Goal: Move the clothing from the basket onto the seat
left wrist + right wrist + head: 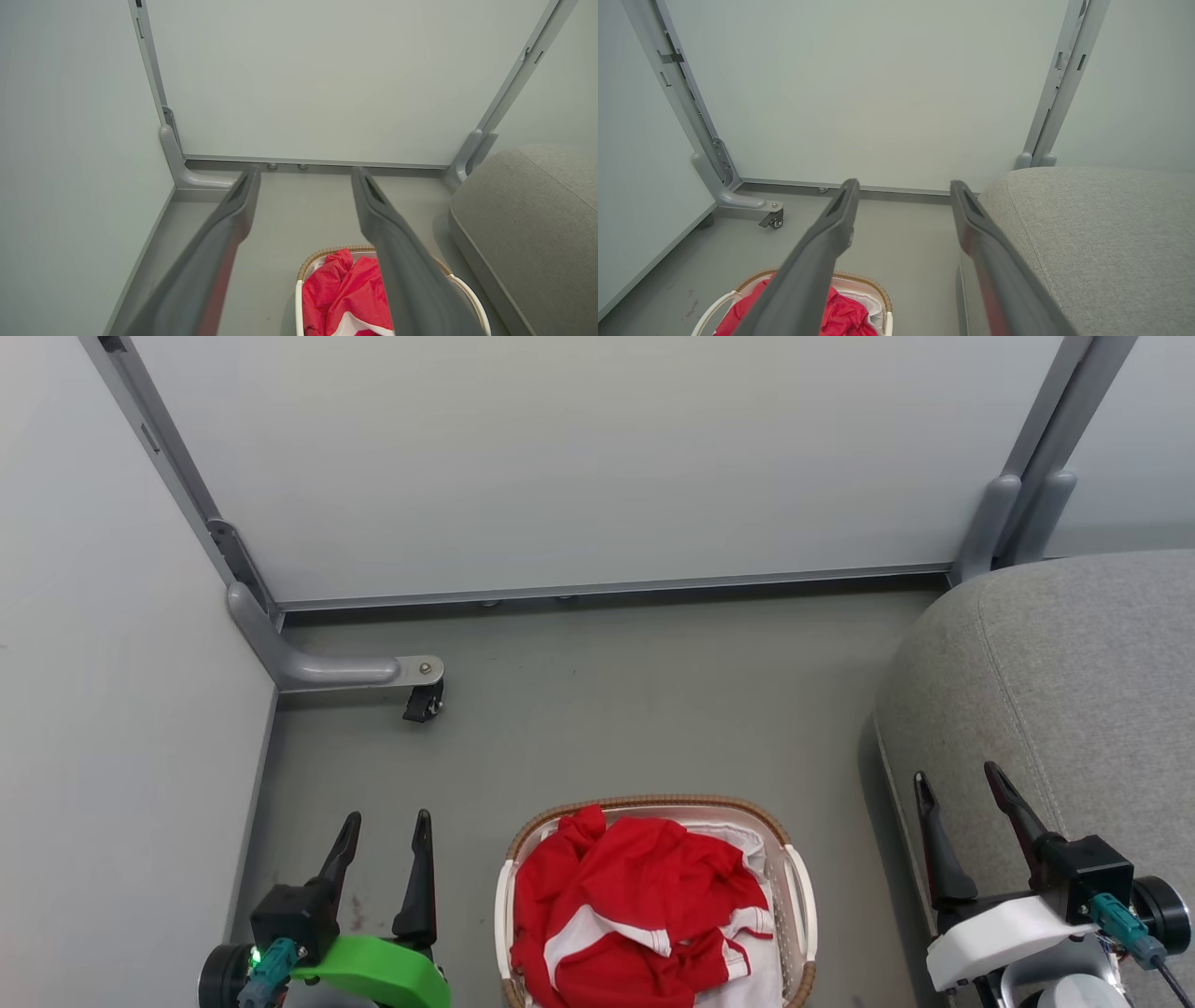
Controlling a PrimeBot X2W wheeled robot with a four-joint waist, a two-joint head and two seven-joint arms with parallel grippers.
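**Red clothing heaped in the basket, both pincers open**

The clothing (644, 905) is a crumpled mound of soft red fabric crossed by white stripes and trim. It lies inside the basket (653, 801) and rises to about rim height. The basket is oval, of smooth cream plastic with a brown woven band along its rim and a loop handle on each side. It stands on the grey floor (607, 700). White material shows inside against its right wall; whether that is garment or lining cannot be told.

To the basket's right, near but apart from it, is the sofa (1074, 681), grey and coarse-woven, with a rounded edge and a stitched seam. Left of the basket the left pincer (387, 816) hangs above the floor, its two long dark fingers spread wide with nothing between them. The right pincer (957, 773) is equally wide apart and holds nothing, poised over the sofa's edge to the basket's right.

Beyond the basket stand pale flat partition panels (597, 457) in grey metal frames, one foot carrying a small black caster (422, 702).

The head view takes in most of the heap. The left wrist view catches the basket's far end with red folds. The right wrist view brings the sofa's weave close and shows a handle loop.
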